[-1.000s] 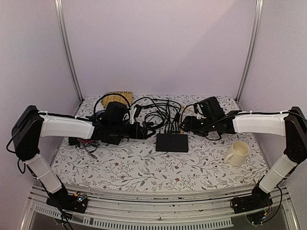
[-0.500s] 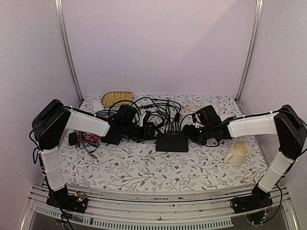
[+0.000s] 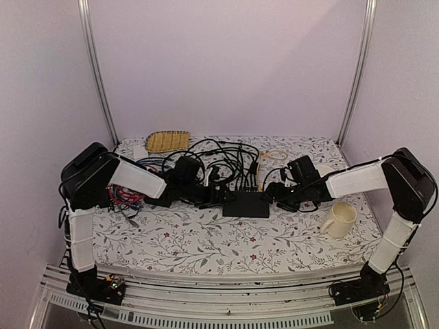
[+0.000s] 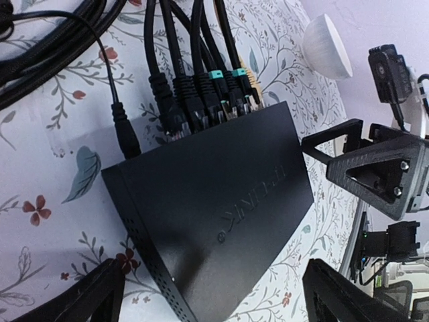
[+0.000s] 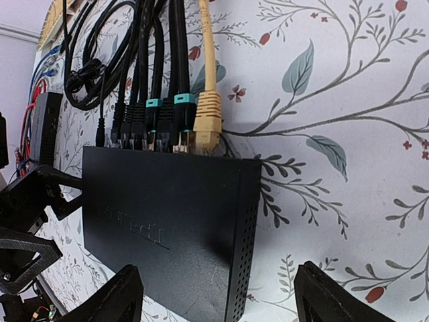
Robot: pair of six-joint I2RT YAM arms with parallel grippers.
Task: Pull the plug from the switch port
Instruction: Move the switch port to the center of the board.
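Top external view: both arms reach in low toward the flat matte-black rectangular switch (image 3: pixel 245 204), which lies flat near the middle of the flower-printed table cover (image 3: pixel 206 236).
Gripper positions: left gripper (image 3: pixel 221 194) just beside the switch's left end, right gripper (image 3: pixel 274 192) just beside its right end.
Ports: one row along the far long edge, every visible socket filled; the leads run back into a tangle of black cables (image 3: pixel 219 156).
Plugs: a tan-yellow plug (image 5: pixel 207 121) sits at the right end of the row, two teal-collared black plugs (image 5: pixel 181 111) sit beside it, and plain black ones follow. A round black power plug (image 4: pixel 125 131) is at the left end.
Left jaws: spread wide and empty, the fingers framing the switch's near side without touching it.
Right jaws: likewise wide and empty, one finger each side of the switch's near corner.
Step in hand: approach, as I judge it; nothing is gripped and no plug is out.
Target plug: not certain from these views; the tan-yellow plug is nearest the right gripper and stands a little apart, so it looks the likeliest.
Next move: one gripper must hold the switch down while the other closes on a plug body and draws it straight back along the cable line.
Nearby: cream ceramic mug (image 3: pixel 339 219) well right of the switch; woven straw basket (image 3: pixel 168 140) at the far edge.
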